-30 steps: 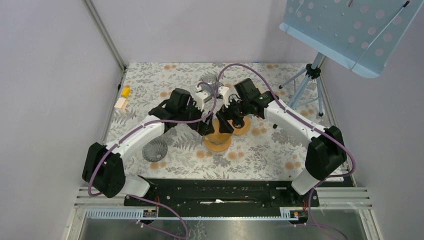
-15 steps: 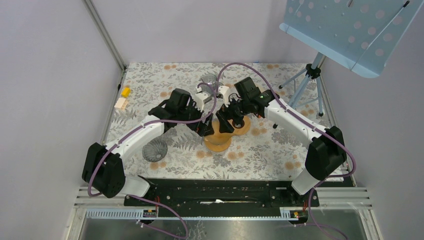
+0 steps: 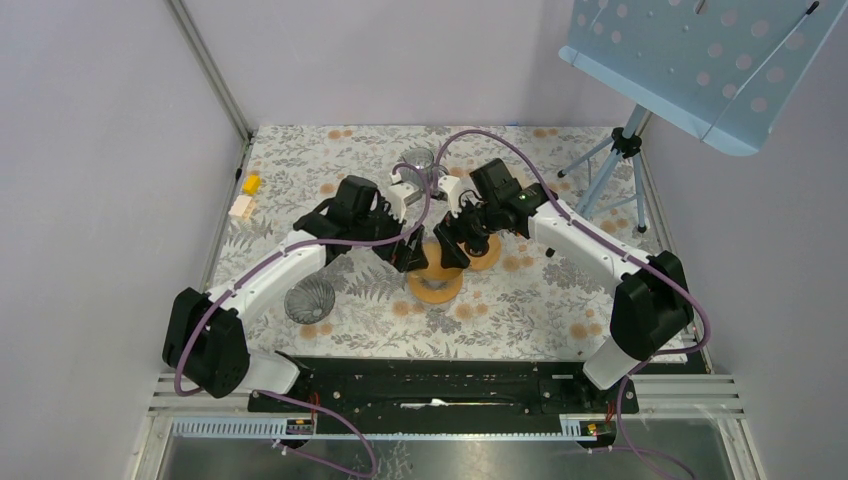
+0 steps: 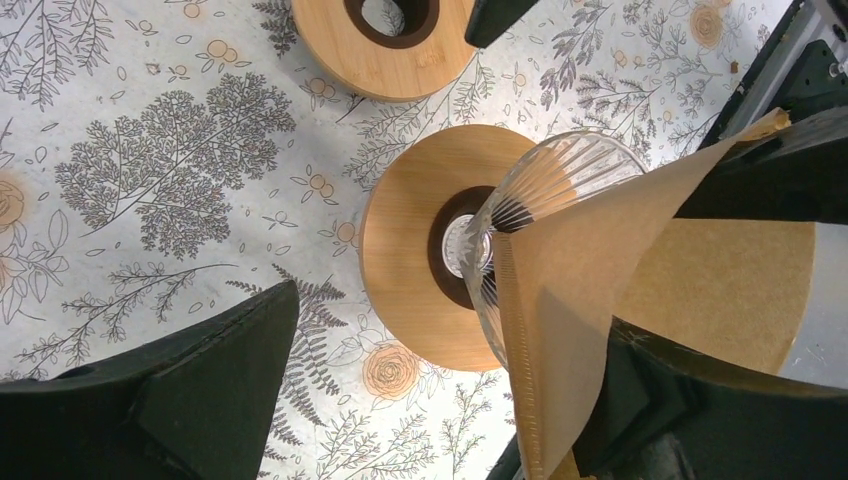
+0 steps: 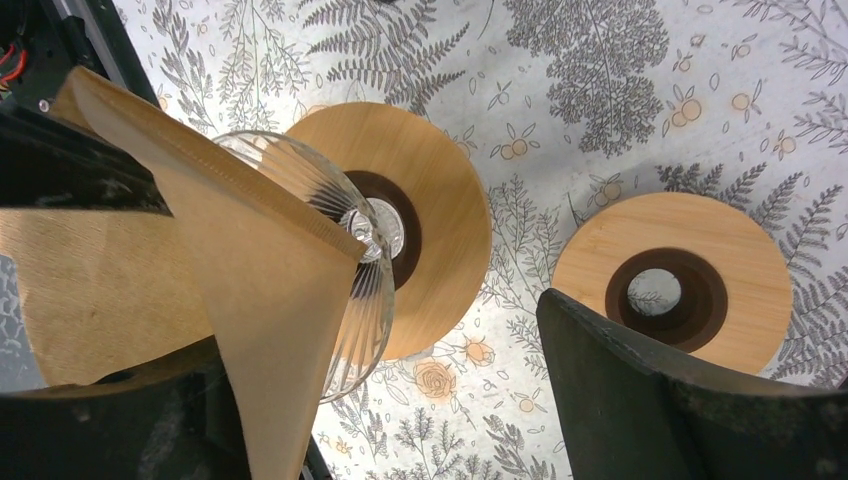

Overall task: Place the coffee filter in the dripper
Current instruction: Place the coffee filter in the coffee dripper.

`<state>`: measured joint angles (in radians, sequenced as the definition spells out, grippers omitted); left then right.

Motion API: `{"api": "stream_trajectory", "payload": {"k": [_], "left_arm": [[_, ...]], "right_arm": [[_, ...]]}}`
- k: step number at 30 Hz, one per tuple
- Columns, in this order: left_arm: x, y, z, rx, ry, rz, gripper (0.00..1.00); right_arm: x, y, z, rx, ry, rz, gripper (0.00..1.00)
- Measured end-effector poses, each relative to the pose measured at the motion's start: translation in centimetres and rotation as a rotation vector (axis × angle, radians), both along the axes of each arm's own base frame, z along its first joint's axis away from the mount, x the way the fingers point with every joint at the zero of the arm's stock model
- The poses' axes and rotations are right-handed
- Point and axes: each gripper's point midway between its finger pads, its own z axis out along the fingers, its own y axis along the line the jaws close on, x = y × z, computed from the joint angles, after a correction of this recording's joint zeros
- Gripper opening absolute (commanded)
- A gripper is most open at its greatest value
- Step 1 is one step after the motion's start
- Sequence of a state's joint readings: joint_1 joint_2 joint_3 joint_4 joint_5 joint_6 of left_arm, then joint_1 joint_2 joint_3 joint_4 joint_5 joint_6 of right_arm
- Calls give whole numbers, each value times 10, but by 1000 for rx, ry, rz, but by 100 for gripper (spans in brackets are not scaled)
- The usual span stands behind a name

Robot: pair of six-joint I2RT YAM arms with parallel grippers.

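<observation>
Top view: the two arms meet over the middle of the flowered table (image 3: pixel 560 300). The left gripper (image 3: pixel 412 252) and the right gripper (image 3: pixel 452 243) hang close together above a round wooden base (image 3: pixel 437 288). A second wooden ring (image 3: pixel 488 252) lies just beside that base. A separate ribbed glass cone (image 3: pixel 309 299) sits well apart, near the left arm. From here the arms hide part of the filter.

Left wrist view: the left gripper (image 4: pixel 455 310) has its jaws spread wide, and nothing is pinched between them. A glass dripper (image 4: pixel 560 180) stands in the wooden base (image 4: pixel 410 260). The brown paper filter (image 4: pixel 600 290), spread open, leans across the dripper's rim. Its tip points toward the dripper's centre. Its outer side rests against the dark finger (image 4: pixel 660 400) on the right.

Right wrist view: the right gripper (image 5: pixel 370 330) is also wide apart, with the dripper (image 5: pixel 340 210) between its fingers. The filter (image 5: pixel 250 270) lies tilted over the dripper's left side and touches the left-hand finger (image 5: pixel 100 420). Whether that finger presses on it cannot be told. The second ring (image 5: pixel 670 290) lies flat on the table to the right.
</observation>
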<state>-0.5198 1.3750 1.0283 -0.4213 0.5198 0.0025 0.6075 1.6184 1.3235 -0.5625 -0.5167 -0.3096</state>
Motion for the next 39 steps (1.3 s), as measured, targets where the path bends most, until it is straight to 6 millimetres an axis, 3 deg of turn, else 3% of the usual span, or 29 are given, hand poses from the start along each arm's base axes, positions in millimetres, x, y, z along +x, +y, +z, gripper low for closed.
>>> {"api": "stream_trajectory", "payload": {"k": [24,32,39], "left_arm": [[-5,-4,19,-91,32,-42,99],[5,3,14,-44,-4,-6,99],[11,5,-5,-3,21,2,99]], "right_arm": [[-4,-5,-19,-34,7,-9,88],[-5,-6,-19,-38,12,-8,88],[-3,-5,-24,-42,15,-9,88]]}}
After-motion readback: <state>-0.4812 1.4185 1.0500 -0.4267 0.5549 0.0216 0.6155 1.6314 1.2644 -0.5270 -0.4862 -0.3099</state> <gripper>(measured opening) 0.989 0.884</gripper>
